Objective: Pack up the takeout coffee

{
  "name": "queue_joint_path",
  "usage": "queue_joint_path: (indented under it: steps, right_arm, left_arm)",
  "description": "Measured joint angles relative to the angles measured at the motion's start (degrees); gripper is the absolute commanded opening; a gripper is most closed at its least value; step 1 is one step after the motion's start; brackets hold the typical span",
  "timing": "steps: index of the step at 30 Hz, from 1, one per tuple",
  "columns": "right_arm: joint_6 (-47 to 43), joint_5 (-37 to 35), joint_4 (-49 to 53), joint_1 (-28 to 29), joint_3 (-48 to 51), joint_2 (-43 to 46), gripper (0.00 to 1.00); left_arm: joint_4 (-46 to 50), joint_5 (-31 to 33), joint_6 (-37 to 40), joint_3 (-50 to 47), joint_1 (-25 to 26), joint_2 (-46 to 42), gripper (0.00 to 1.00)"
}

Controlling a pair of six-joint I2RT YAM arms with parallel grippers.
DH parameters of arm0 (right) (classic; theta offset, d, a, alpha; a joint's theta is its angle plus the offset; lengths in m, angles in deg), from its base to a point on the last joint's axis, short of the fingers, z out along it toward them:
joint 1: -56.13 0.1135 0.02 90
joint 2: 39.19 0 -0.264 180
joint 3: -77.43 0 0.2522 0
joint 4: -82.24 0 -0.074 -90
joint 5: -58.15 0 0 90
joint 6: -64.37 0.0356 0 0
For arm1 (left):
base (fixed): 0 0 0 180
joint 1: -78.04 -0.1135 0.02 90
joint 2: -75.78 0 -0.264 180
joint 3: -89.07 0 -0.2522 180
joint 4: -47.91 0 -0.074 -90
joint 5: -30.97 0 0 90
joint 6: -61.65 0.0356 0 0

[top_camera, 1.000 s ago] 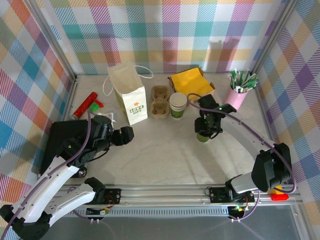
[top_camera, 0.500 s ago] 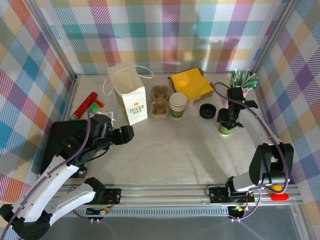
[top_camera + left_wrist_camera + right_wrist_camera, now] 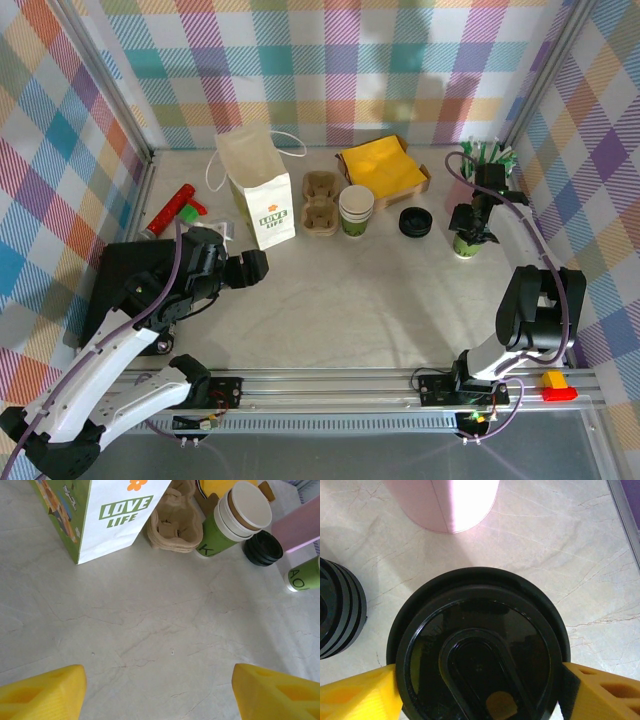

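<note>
The takeout coffee (image 3: 465, 246), a small cup with a green lower band and a black lid (image 3: 477, 650), is at the right side of the table, just in front of the pink cup (image 3: 481, 170). My right gripper (image 3: 470, 222) comes down on it from above. Its yellow fingers (image 3: 360, 692) press against both sides of the lid rim, shut on the cup. The cup's green band (image 3: 303, 574) also shows at the right edge of the left wrist view. My left gripper (image 3: 160, 695) hovers open over bare table at the left, nothing between its fingers.
A stack of black lids (image 3: 414, 221) lies left of the held cup. The stack of lidless cups (image 3: 356, 210), a cardboard cup carrier (image 3: 320, 204) and a white paper bag (image 3: 262, 195) stand mid-back. A box of yellow napkins (image 3: 383, 168) sits behind, and a red-green item (image 3: 175, 208) far left.
My right gripper has carried the lidded cup from the middle of the table rightward and back to in front of the pink cup. The left arm has stayed still.
</note>
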Motion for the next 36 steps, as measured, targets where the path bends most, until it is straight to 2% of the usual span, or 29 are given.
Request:
queue_joint_path:
  steps: [13,20,23,27,33,36]
  right_arm:
    - [-0.04,1.36,4.46,-0.07,-3.39,0.55,0.89]
    - [0.00,4.68,7.23,-0.07,-7.61,7.89,0.89]
    - [0.52,9.18,7.32,-0.07,-7.85,12.50,0.88]
    - [3.13,19.65,5.90,-0.07,-6.51,18.38,0.88]
    - [8.90,37.83,1.14,-0.04,1.64,23.87,0.85]
    - [11.06,43.50,-0.26,0.76,5.79,24.76,0.85]
  left_arm:
    - [-0.24,-0.50,-0.48,0.28,0.00,2.49,0.75]
    - [-3.82,-2.84,-1.11,0.70,0.00,6.16,0.72]
    - [-7.06,-4.09,-1.31,0.70,0.00,9.14,0.70]
    - [-13.31,-6.29,-1.49,0.70,0.00,15.56,0.69]
    - [-20.63,-6.45,0.26,1.42,-0.07,25.31,0.69]
    - [-23.78,-6.12,1.81,2.51,-0.87,28.61,0.69]
